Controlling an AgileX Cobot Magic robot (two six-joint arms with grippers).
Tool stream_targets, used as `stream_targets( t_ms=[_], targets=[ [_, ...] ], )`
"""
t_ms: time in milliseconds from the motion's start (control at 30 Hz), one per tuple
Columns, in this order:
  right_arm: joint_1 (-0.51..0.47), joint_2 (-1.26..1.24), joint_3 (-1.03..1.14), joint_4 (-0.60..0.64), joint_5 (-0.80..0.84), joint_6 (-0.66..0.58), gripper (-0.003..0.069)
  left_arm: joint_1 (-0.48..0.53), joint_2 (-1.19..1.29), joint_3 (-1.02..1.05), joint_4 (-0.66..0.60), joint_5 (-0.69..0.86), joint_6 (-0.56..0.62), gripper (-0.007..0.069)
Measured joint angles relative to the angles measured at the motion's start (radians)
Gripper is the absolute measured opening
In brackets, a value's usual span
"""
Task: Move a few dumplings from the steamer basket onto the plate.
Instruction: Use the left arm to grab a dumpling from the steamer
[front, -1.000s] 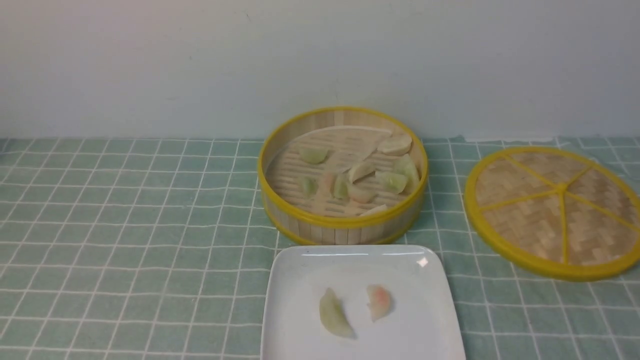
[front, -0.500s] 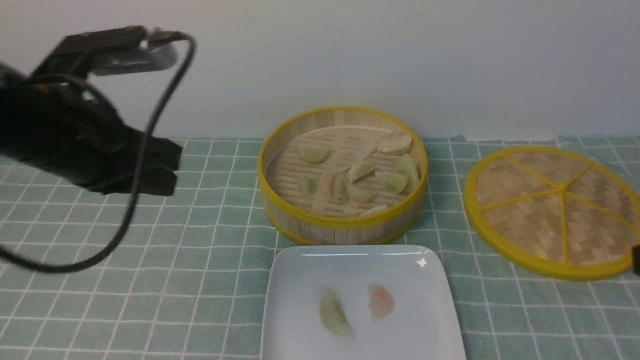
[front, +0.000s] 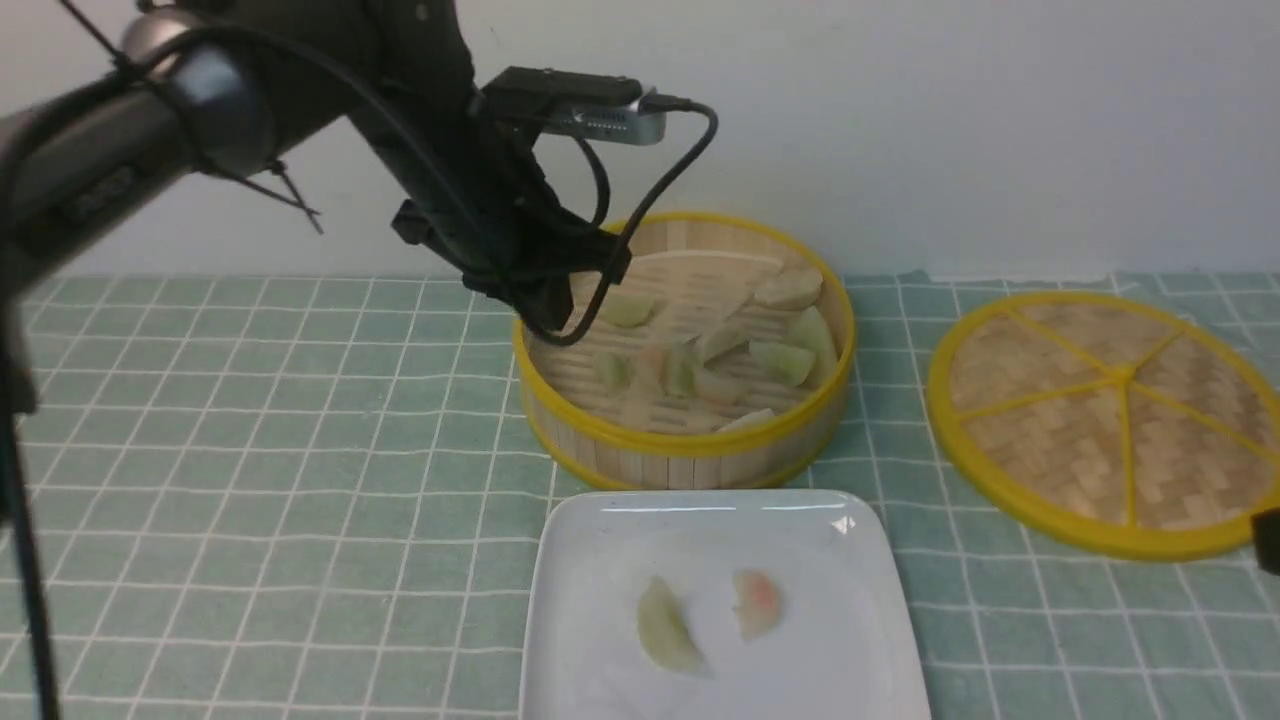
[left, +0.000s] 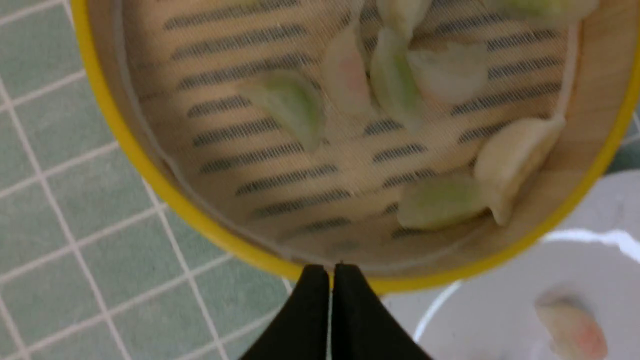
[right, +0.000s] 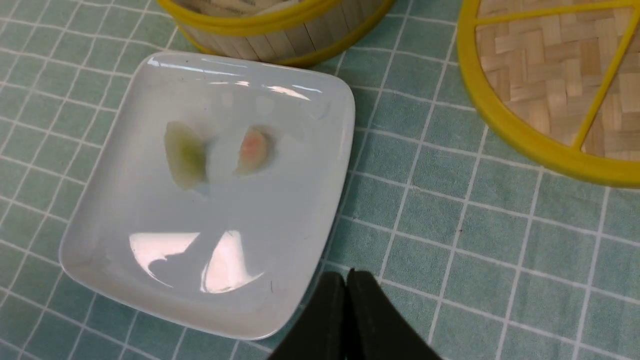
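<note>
Left gripper (left: 327, 275): jaws were pinched together, empty, above steamer basket (front: 690, 447) rim. Right gripper (right: 346, 280): likewise clenched, empty, near plate (front: 700, 503). Dumplings (front: 705, 360): most lay in basket, two on plate. Judged best: jaws parted first, then lowered astride the lone pale green dumpling (left: 292, 105).

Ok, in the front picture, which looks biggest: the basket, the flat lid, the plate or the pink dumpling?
Steamer basket and woven lid: about alike, so no ranking between them.
Plate: looks widest, but it is nearest the camera and cut off by the picture's edge, so unsure.
Pink dumpling: clearly smallest.
</note>
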Motion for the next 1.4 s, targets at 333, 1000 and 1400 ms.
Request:
stream_targets(
  t_ms=[333, 1000, 1400],
  targets=[
    [0.000, 0.000, 0.000, -0.003, -0.027, 0.000, -0.0012, 0.000, 0.266, -0.215, 0.010, -0.059, 0.059, 0.0217],
    [0.000, 0.000, 0.000, -0.041, -0.030, 0.000, -0.0012, -0.008, 0.346, -0.230, 0.027, -0.096, 0.130, 0.0199],
    [0.000, 0.000, 0.000, -0.041, -0.011, 0.000, -0.0012, -0.075, 0.279, -0.280, 0.225, 0.058, 0.104, 0.0011]
  ],
)
